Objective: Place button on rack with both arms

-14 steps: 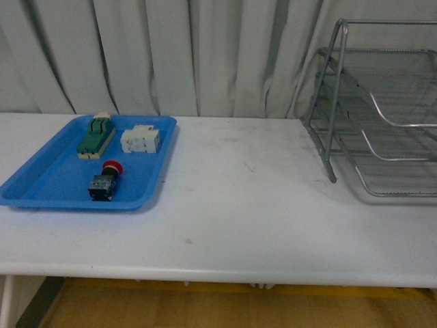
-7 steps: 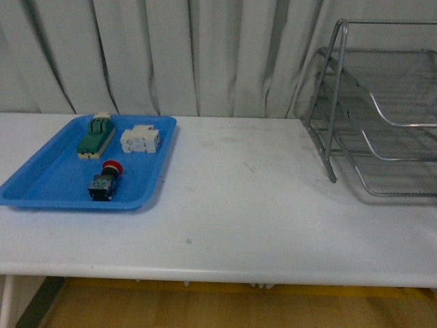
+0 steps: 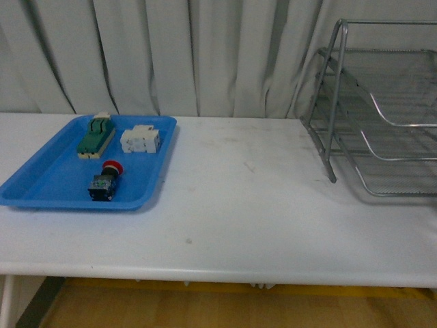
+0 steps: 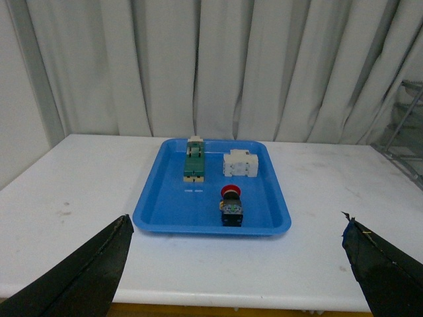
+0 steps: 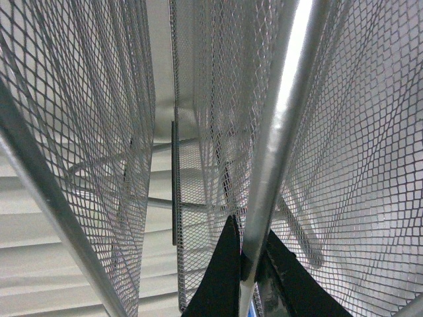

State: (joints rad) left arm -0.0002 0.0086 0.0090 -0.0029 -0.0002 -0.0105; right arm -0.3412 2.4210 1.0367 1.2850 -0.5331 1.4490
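Button (image 3: 104, 183) in tray (image 3: 48, 184), white block (image 3: 140, 140) behind, rack (image 3: 335, 123) apart

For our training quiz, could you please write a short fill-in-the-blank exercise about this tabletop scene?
1. The button lies in the ___ tray.
2. Next to the green-topped block in that tray sits a ___ terminal block.
3. In the front view, the wire-mesh rack stands on the ___ side of the table.
4. The left gripper, holding nothing, is ___.

Missing words: blue; white; right; open.
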